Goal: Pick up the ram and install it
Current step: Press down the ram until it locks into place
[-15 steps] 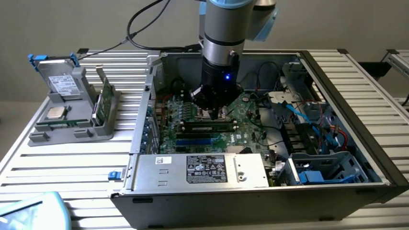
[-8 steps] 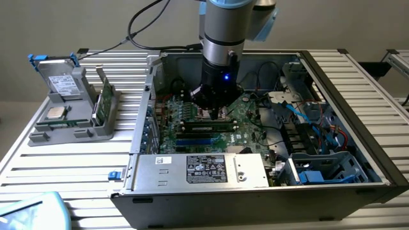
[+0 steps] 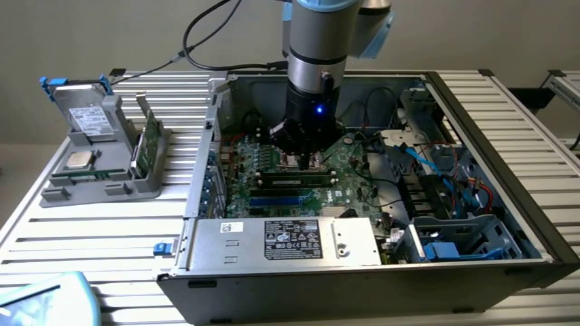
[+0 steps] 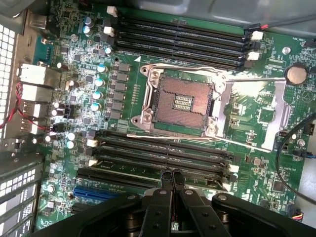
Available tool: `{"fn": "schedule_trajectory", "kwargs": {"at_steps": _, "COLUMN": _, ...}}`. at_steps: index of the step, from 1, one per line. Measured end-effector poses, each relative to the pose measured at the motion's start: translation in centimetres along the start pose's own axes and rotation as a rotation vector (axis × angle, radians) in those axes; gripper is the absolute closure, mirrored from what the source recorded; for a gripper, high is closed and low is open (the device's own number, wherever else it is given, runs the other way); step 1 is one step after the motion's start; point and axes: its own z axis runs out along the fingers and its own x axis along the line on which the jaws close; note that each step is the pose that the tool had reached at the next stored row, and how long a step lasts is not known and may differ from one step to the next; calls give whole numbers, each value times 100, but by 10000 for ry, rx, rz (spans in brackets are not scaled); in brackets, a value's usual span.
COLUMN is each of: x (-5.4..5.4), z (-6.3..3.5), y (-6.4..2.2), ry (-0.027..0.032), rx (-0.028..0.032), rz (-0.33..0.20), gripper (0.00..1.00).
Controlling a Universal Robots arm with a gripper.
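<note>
One slatted metal table (image 3: 109,224) bears the open computer case (image 3: 507,204).

Silver-grey arm (image 3: 313,47), blue joint caps, black end effector (image 3: 302,160), blue light

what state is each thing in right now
gripper: shut, just above the ram
long thin green ram stick: lying in a black motherboard slot
square metal cpu socket: empty, retention frame swung open
grey computer case: on its side, side panel off
</note>
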Motion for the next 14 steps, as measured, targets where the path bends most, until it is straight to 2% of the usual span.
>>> {"fn": "schedule_trajectory", "kwargs": {"at_steps": 10, "x": 4, "z": 0, "y": 1, "ry": -15, "rx": 58, "rz": 787, "gripper": 89}}
{"fn": "schedule_trajectory", "kwargs": {"at_steps": 14, "x": 53, "z": 1, "y": 6, "ry": -41, "rx": 70, "rz": 795, "gripper": 89}}
